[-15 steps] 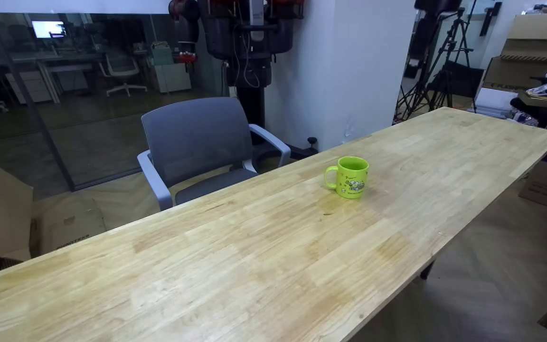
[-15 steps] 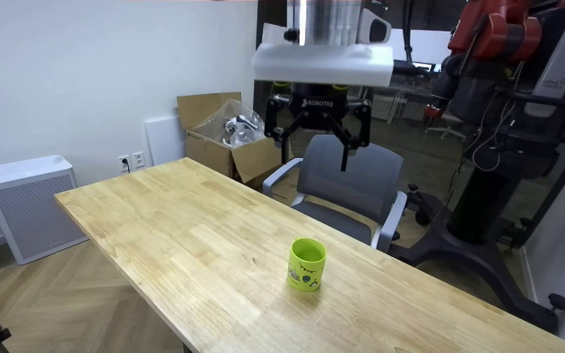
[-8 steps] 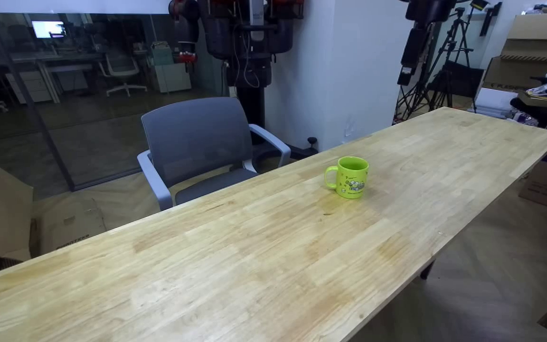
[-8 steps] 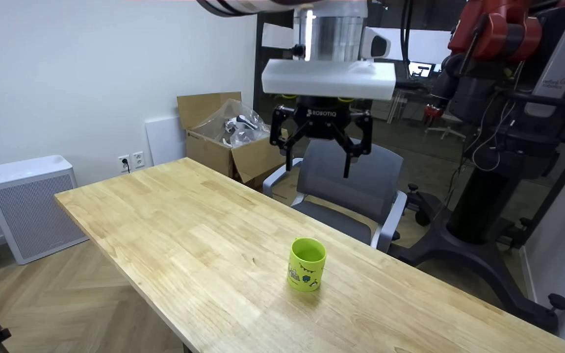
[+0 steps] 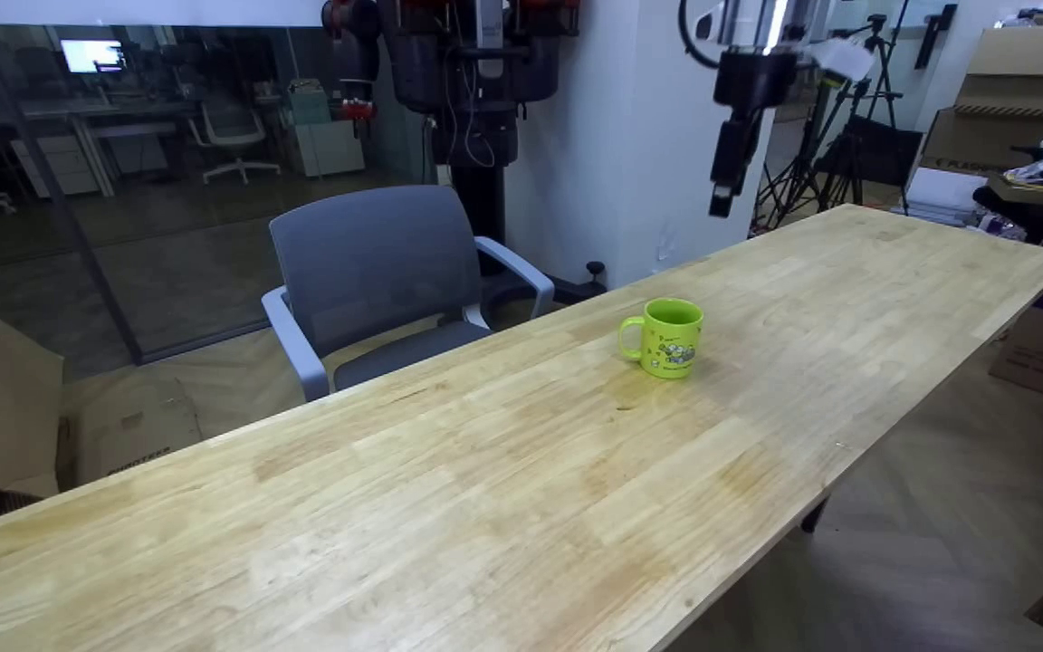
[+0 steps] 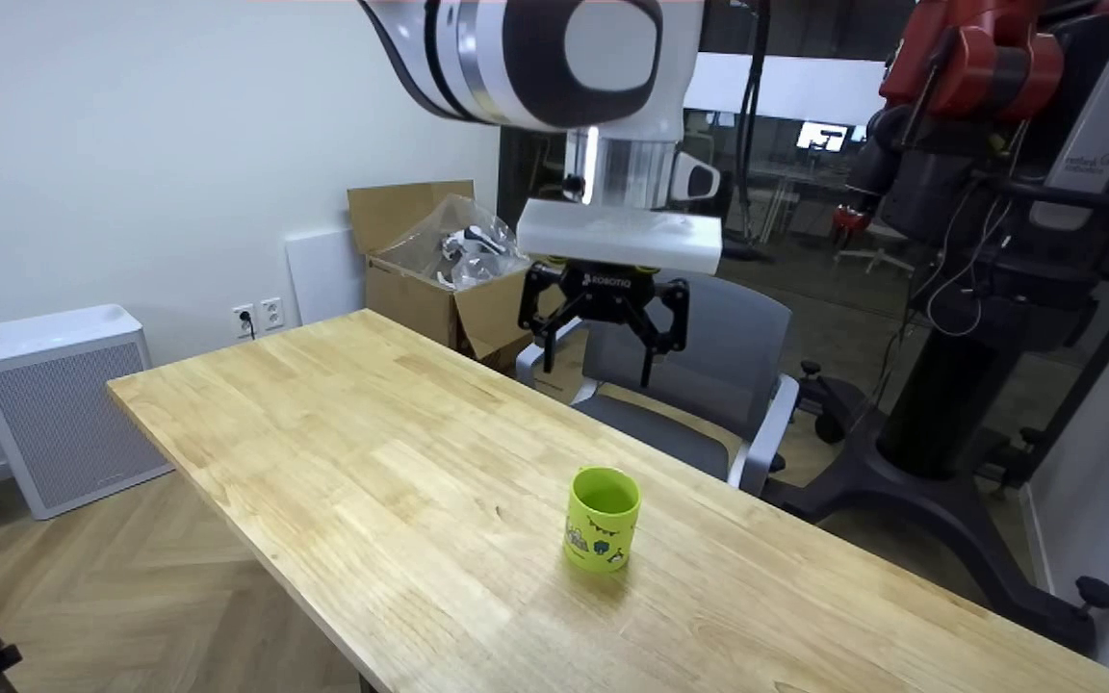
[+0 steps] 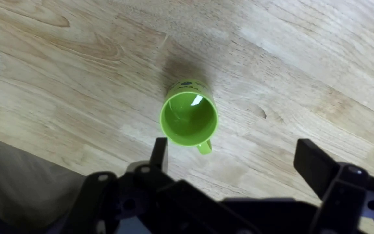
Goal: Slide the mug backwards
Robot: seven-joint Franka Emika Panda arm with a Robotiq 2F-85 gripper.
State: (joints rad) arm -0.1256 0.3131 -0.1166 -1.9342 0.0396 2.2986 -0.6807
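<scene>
Your claw (image 6: 598, 375) hangs in the air, its two fingers (image 7: 158, 152) spread wide apart. Lower down and clear of it, the lime mug (image 5: 666, 340) stands upright on the wooden table (image 5: 449, 507). In an exterior view you see the mug nearer the far long edge than the near one, with a gray chair (image 5: 377, 263) beyond the far edge, to the left. In the wrist view you look down into the mug; its handle (image 7: 205, 148) points to the near side, and its rim shows nearer the left finger than the right.
</scene>
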